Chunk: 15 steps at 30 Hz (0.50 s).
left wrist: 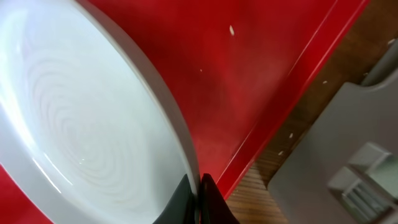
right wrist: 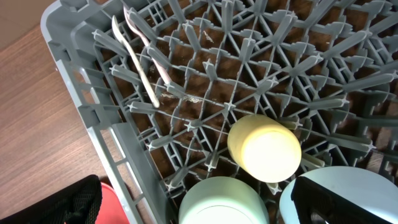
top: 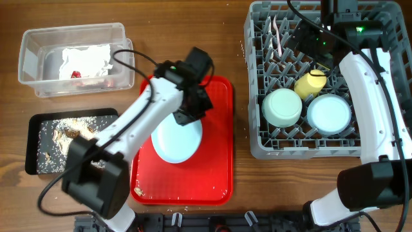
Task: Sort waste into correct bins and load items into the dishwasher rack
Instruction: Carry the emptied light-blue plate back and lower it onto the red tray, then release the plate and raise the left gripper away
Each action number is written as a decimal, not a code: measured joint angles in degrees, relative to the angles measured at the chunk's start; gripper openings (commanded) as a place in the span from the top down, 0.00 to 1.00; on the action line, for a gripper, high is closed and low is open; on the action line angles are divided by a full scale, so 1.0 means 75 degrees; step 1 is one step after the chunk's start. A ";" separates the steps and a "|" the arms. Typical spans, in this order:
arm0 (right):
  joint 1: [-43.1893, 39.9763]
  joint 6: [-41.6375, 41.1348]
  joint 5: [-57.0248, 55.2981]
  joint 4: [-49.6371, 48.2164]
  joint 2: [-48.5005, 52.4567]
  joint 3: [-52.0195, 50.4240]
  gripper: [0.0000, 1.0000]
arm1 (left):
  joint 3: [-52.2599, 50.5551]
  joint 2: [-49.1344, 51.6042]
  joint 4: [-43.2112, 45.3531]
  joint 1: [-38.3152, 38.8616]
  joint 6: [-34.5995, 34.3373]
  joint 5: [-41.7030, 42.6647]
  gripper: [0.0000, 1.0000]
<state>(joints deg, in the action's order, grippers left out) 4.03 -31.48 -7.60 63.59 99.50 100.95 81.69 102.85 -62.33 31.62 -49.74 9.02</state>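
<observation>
Overhead view: your left hand (top: 191, 113) is clenched on the 1 to 2 o'clock rim of the light blue plate (top: 172, 145), which is held over the red tray (top: 215, 177). The plate reads as an oval, long axis 12 to 6. At 3 o'clock, across bare bench (top: 219, 38), stands the dishwasher rack (top: 252, 96). Its 6 o'clock half holds the yellow cup (top: 310, 82), mint bowl (top: 282, 106) and blue bowl (top: 329, 114); the fork and spoon (right wrist: 132, 55) lean at 11. Your right hand (right wrist: 208, 202) hangs released above. Open tray lies at the plate's 3 and 6.
</observation>
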 measured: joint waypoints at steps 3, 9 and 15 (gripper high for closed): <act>0.0000 0.0000 0.0000 0.0000 0.0000 0.0000 0.00 | 0.0000 0.0256 0.0064 0.0254 -0.0087 -0.0003 0.81; 0.0000 -0.0003 0.0064 -0.0029 0.0000 0.0000 0.00 | 0.0000 0.0286 0.0076 0.0449 -0.0213 -0.0003 0.37; 0.0000 -0.0003 0.1163 -0.0245 0.0000 0.0000 0.00 | 0.0000 0.0286 0.0067 0.0449 -0.0224 0.0017 0.42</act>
<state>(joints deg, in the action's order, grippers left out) 4.03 -31.51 1.13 61.76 99.50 100.95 81.69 104.99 -61.82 34.98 -51.42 9.15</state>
